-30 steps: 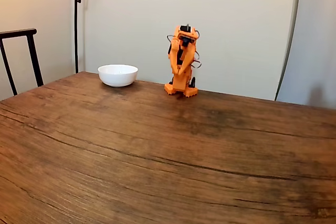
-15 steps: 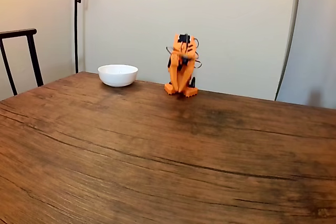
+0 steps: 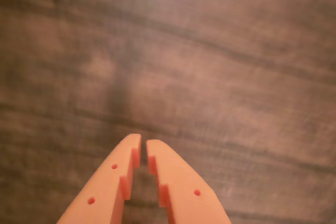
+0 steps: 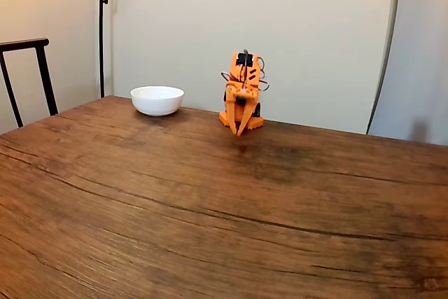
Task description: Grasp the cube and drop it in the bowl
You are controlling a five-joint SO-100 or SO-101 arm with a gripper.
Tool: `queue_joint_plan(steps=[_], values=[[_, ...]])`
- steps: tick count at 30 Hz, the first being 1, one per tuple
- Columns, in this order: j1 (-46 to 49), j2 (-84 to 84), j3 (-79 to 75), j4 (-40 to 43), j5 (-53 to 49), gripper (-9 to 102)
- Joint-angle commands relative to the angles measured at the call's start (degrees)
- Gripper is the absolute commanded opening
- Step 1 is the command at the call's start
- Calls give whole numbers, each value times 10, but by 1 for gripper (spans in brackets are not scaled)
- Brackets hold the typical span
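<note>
The orange gripper (image 3: 143,145) was seen in the wrist view reaching up from the lower edge, its jaws drawn almost together with only a thin slit left between the tips, and nothing was held there. Its long axis was aimed toward the top of that view, over blurred brown wood grain. In the fixed view the gripper (image 4: 240,131) was pointed down and toward the near side, low over the wooden table (image 4: 210,215), at the far edge. The white bowl (image 4: 157,100) was set upright on the far left of the table, well apart from the arm (image 4: 243,82).
</note>
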Motion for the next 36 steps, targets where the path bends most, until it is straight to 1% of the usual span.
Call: queue_joint_plan(steps=[1, 3, 8, 36], values=[[9, 4, -3, 62, -3, 0], [23, 4, -3, 91, -3, 0], [29, 4, -3, 103, -2, 0], [28, 1, -3, 104, 4, 0]])
